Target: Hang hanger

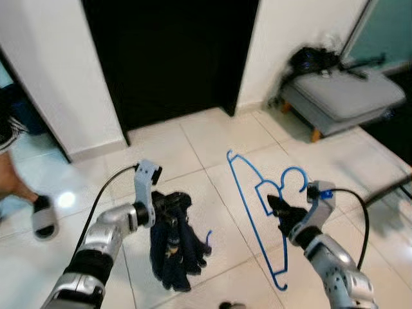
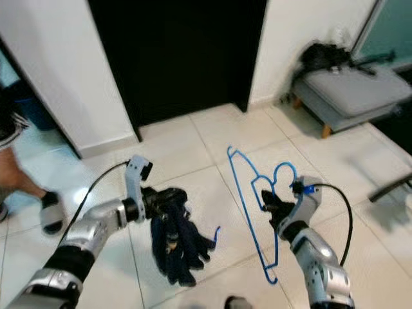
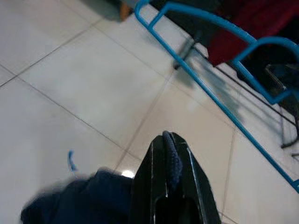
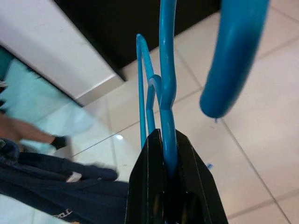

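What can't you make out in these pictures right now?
- Inside the doorway: pure black in the eye views, so no rail visible.
- Person: cut off by the left edge; a leg and sandal show.
- Dark items on the grey bench: blurred.
- Navy garment in the left tool: bunched, type unclear.
- Blue hanger in the right tool: clear.
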`<state>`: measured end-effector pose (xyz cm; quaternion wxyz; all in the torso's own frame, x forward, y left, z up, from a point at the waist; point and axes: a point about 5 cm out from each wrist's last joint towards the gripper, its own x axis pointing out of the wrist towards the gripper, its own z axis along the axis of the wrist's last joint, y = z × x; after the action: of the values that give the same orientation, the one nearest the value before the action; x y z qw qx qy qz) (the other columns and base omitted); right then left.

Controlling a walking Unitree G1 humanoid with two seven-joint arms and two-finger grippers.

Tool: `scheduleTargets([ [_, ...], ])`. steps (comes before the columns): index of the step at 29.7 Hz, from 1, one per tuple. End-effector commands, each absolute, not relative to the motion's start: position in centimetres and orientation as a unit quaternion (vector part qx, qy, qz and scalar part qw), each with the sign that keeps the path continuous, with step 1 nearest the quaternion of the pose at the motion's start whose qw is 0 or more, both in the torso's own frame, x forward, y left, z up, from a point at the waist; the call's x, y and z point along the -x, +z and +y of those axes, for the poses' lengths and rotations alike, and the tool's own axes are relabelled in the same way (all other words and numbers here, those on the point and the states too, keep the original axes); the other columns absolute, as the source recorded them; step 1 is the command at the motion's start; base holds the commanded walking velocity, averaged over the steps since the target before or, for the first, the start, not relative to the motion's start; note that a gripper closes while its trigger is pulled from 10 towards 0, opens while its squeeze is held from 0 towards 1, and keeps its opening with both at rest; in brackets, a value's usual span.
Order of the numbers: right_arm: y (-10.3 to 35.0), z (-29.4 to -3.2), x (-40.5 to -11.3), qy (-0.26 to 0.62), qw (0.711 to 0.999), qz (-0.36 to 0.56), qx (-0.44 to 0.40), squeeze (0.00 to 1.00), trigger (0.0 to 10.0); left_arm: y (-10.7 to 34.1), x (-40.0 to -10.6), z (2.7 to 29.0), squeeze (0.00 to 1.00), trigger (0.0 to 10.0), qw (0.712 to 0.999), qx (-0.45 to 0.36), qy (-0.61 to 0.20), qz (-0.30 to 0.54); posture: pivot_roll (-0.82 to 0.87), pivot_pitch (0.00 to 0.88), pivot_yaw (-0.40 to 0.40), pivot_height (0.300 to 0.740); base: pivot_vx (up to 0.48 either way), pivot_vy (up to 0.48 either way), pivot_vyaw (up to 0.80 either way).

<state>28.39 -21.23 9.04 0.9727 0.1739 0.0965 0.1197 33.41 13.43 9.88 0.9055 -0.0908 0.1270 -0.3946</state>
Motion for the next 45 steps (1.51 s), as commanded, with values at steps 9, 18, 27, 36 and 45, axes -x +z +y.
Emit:
scheduleTargets([
  [9,9.0,-21.1,-28.4,0.123,0.973,0.098,-0.171,0.00,10.0,10.2,-33.6,13.6,0.00,10.0,0.913,0.061,-0.389,0.103,-0.01,0.173,0.018,0.740,0.000,0.000,-0.80],
  [18,9.1,-21.2,-28.5,0.124,0.973,0.091,-0.171,0.00,10.0,12.4,-35.0,14.2,0.00,10.0,0.935,-0.020,-0.352,0.043,-0.02,0.155,0.023,0.740,0.000,0.000,-0.80],
  [27,12.4,-21.5,-28.5,0.179,0.975,0.029,-0.126,0.00,10.0,20.2,-36.0,13.9,0.00,10.0,0.899,-0.165,-0.395,-0.095,-0.03,0.145,0.034,0.740,0.000,0.000,-0.77],
  [36,15.2,-22.6,-27.3,0.255,0.965,0.015,-0.059,0.00,10.0,25.4,-36.5,14.6,0.00,10.0,0.848,-0.301,-0.405,-0.162,-0.04,0.140,0.043,0.740,0.000,0.000,0.00],
  [45,19.4,-23.3,-23.7,0.370,0.929,-0.013,-0.021,0.00,10.0,34.9,-35.6,15.6,0.00,10.0,0.830,-0.282,-0.356,-0.324,-0.04,0.131,0.062,0.740,0.000,0.000,0.00],
])
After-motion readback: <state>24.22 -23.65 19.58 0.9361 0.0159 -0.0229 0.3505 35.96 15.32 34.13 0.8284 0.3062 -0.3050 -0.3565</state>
